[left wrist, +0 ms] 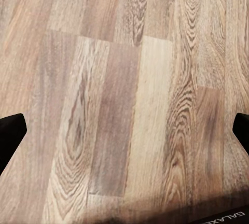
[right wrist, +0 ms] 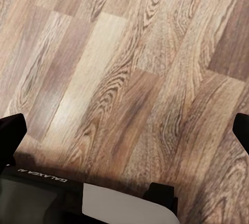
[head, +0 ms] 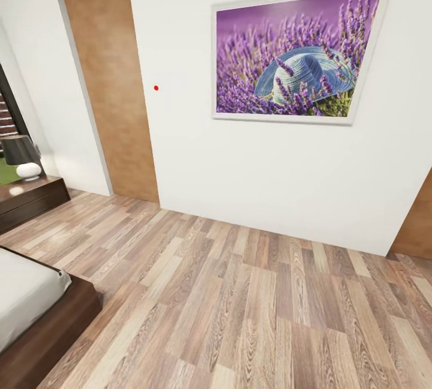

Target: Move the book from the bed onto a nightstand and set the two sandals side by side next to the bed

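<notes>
Fingertips of the left gripper and right gripper stood wide apart, holding nothing, over the wood-plank floor. At eight o'clock in the head view lay the bed, pale-grey mattress on dark frame, well apart from both

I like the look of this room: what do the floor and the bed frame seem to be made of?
The floor looks like matte wood plank or laminate: staggered boards with visible grain. The bed frame looks like dark-brown wood with a smooth finish, though the render leaves veneer or solid open.
</notes>
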